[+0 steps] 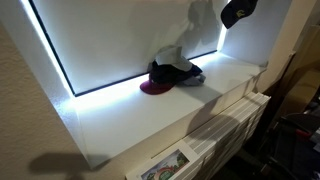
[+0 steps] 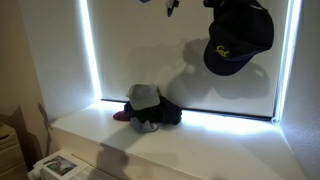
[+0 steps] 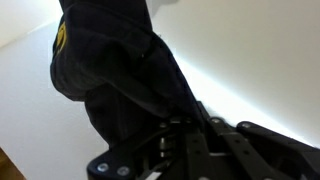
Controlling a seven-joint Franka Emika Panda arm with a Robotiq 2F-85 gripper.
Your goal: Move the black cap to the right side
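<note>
Wrist view: gripper (image 3: pixel 172 118) jaws clenched on black cap (image 3: pixel 110 60); fabric bunched betw. fingers.
Cap position: held high in air, well above white ledge (image 2: pixel 220 135), apart from cap pile (image 2: pixel 150 108).
Progress: pick + lift look done; set-down at right side left to do.
Cap look: black, small yellow emblem, hangs crumpled.

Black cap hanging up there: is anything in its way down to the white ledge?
Nothing visible is. The black baseball cap with a yellow emblem hangs clamped in the gripper, over a bare stretch of the white ledge. The pile of other caps lies off to one side, not under it.
</note>
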